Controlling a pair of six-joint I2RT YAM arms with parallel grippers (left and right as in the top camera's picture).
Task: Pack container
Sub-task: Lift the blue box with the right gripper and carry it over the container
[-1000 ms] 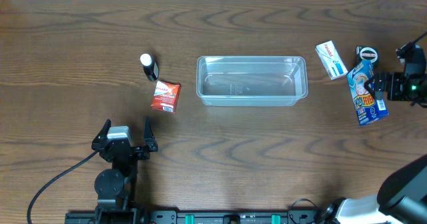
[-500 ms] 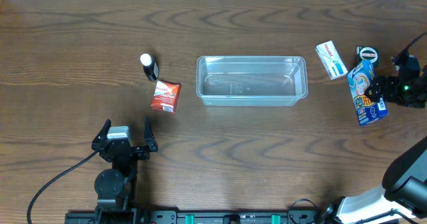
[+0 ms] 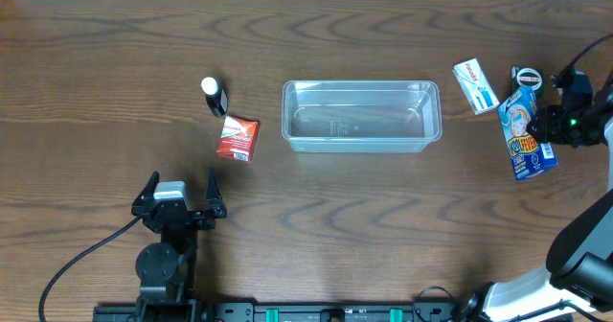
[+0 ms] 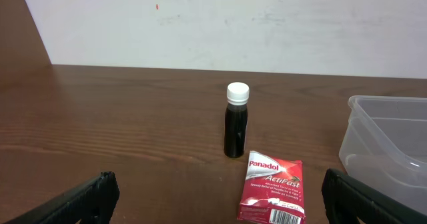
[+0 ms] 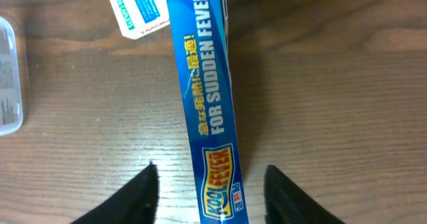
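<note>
The clear plastic container (image 3: 361,116) lies empty at the table's middle; its corner shows in the left wrist view (image 4: 390,137). A blue Kool Fever box (image 3: 526,132) lies at the right. My right gripper (image 3: 548,126) is open with its fingers on either side of that box (image 5: 210,104), not closed on it. A white and teal packet (image 3: 475,86) lies to the box's left (image 5: 137,7). A red Panadol packet (image 3: 237,137) and a small dark bottle with a white cap (image 3: 214,96) lie left of the container. My left gripper (image 3: 180,195) is open and empty, near the front edge, facing the red Panadol packet (image 4: 272,194) and the bottle (image 4: 236,121).
A small dark box with a white oval label sits just beyond the blue box. A black cable runs from the left gripper toward the front left corner. A pale wall stands behind the table's far edge.
My right gripper has shifted slightly left and downward, closing in around the blue box. The left arm and the objects have not moved.
</note>
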